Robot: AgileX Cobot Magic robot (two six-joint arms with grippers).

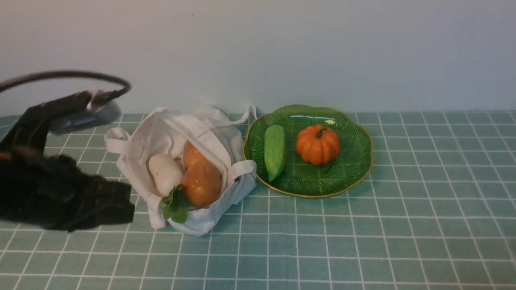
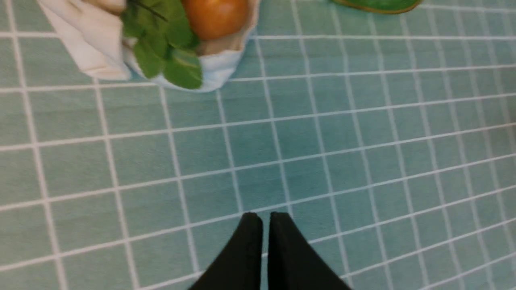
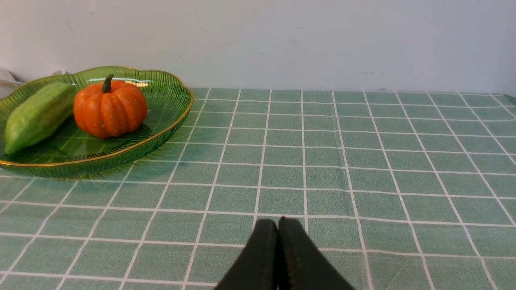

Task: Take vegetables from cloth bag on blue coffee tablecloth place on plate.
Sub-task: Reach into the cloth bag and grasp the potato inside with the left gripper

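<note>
Surface: a pale blue-green tablecloth gridded with thin white lines (image 1: 363, 233) covers the whole visible desk up to the pale wall (image 1: 282, 48) at the far edge.

Item 1: an off-white soft cotton tote bag (image 1: 177, 133) lies open, left of centre and toward the far edge. Inside it are two brown-orange oval potatoes (image 1: 201, 183), one behind the other, with a white oval vegetable (image 1: 165, 173) against their left side. A green leafy sprig (image 1: 176, 205) hangs over the bag's near lip.

Item 2: a dark-green ribbed glossy plate with a scalloped gold rim (image 1: 358, 133) sits just right of the bag, toward the far edge. Whether bag and plate touch cannot be told. On the plate are a long pale-green gourd (image 1: 275, 151) at left and a ribbed orange pumpkin (image 1: 318, 144) at centre, apart from each other.

Left arm (image 1: 60, 189): blurred, at the left edge of the desk, just beside the bag. The left pincer (image 2: 266, 219) is clenched to a slit, grasping nothing, above bare cloth near the bag's mouth.

Right pincer (image 3: 278, 223): clenched, fingers pressed together, empty, high over bare cloth right of the plate.
</note>
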